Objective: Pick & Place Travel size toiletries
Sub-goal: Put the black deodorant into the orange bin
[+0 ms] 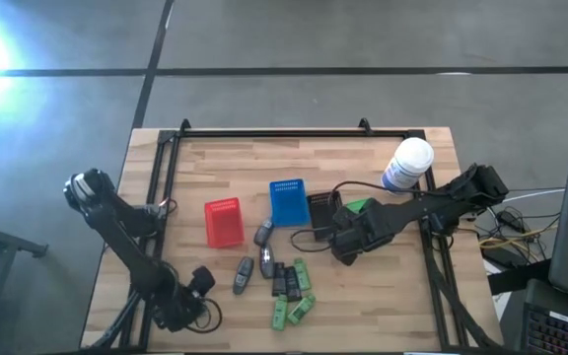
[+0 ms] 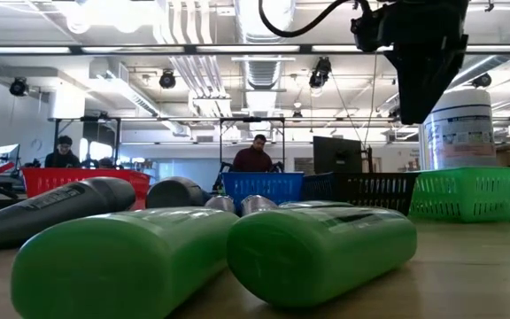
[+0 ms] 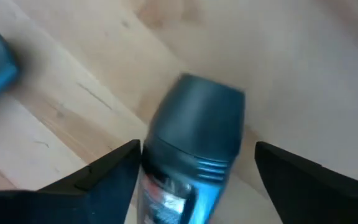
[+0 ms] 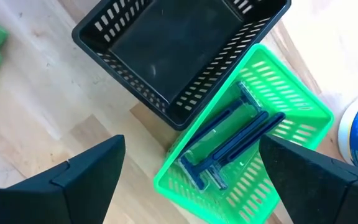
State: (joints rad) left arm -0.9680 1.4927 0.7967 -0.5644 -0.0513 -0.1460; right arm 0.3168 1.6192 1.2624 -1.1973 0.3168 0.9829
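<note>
- No word, brand or number could be read in any of the views.
- The white canister (image 2: 461, 127) carried a blue label with rows of fine print in the low view, too small to make out.
- In the right wrist view the same canister's label showed a small white swirl mark and a line of white lettering along its edge, neither of them legible.
- The grey bottle (image 3: 188, 152) in the left wrist view bore a patch of pale print on its side, blurred beyond reading.
- The dark grey bottle (image 2: 56, 209) lying on the tabletop in the low view had faint lettering along its side, also illegible.
</note>
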